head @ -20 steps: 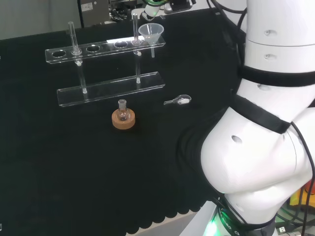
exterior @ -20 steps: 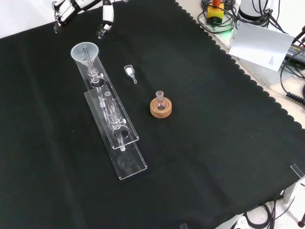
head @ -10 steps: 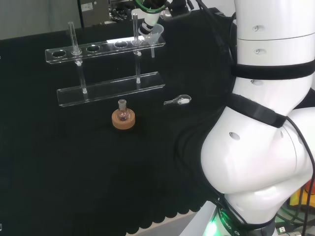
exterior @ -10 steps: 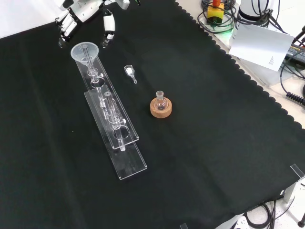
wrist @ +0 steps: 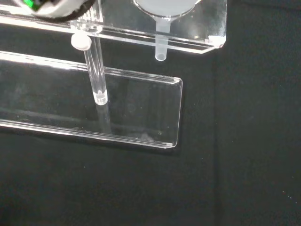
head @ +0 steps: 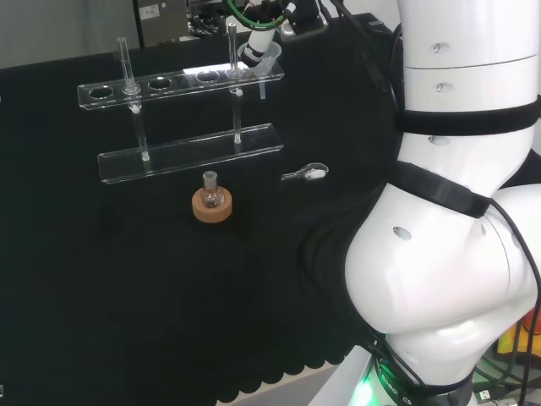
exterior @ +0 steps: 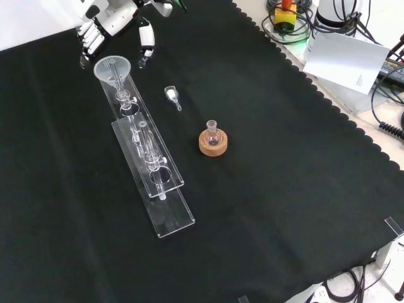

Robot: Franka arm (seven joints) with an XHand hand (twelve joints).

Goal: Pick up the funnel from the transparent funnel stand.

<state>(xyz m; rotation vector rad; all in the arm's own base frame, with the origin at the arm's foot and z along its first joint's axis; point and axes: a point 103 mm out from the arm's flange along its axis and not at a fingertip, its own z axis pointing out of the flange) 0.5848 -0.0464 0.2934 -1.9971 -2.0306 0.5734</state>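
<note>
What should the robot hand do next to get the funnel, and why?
Probably lower a little more and close around the funnel. In the front view the hand hangs just beyond the funnel's rim, its fingers on one side and its thumb on the other, open and not touching it. The funnel sits in the end hole of the stand.

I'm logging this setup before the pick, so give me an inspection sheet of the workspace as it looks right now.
Surface: black cloth over the bench.
Job's things: funnel seated in the end hole of the transparent funnel stand.
Clutter: small flask on cork ring; small scoop.
Hand: hand just beyond the funnel, fingers relaxed, holding nothing.
Cables: bundles off the cloth's edge.
Surroundings: white sheet beside the cloth.
</note>
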